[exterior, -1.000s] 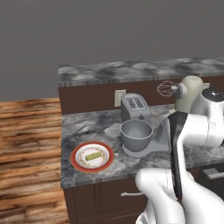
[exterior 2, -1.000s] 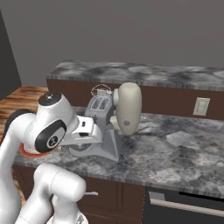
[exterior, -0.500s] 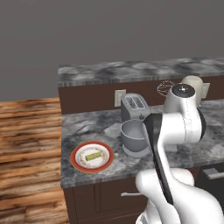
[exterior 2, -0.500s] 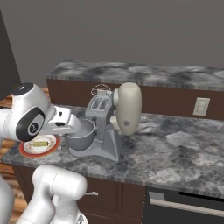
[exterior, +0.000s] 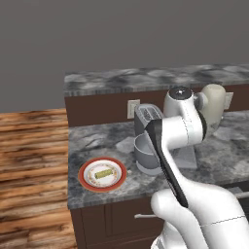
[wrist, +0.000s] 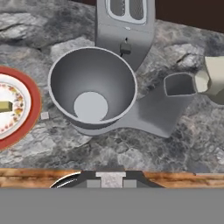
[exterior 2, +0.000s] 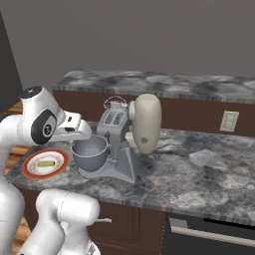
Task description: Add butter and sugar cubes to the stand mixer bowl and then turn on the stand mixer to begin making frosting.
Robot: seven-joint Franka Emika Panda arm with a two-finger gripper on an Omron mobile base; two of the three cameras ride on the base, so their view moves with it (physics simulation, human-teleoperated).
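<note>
Status: nothing is loaded yet, judging by the frames.

- Stand mixer bowl (wrist: 92,89) is seen from above at centre-left of the hand view: inside is bare grey metal, no butter, no cubes. It is seated on the grey base of the stand mixer (exterior 2: 142,130), whose cream head is tilted up at centre of the right base view, whisk raised clear of the bowl.
- Butter (exterior: 103,173) is lying on the red-rimmed plate (exterior: 87,181), lower left of the left base view, on the counter (exterior 2: 199,179) just beside the bowl. In the hand view the stick (wrist: 5,106) is cut off by the left edge.
- Sugar cubes: one small pale square (wrist: 44,115) is seen on the counter between plate and bowl; it could be a cube, too small to tell.
- Toaster (exterior 2: 113,119) is standing right behind the bowl.
- Gripper (exterior 2: 84,130): fingers are closed on a small pale sugar cube. It is positioned above the bowl's rim on the plate side, camera pointed down.

Remaining, as judged: butter to be picked and dropped in, cubes to be added, mixer to be switched on. All three steps are open. The next grasp calls for the jaws to be opened first and the hand shifted toward the plate.
</note>
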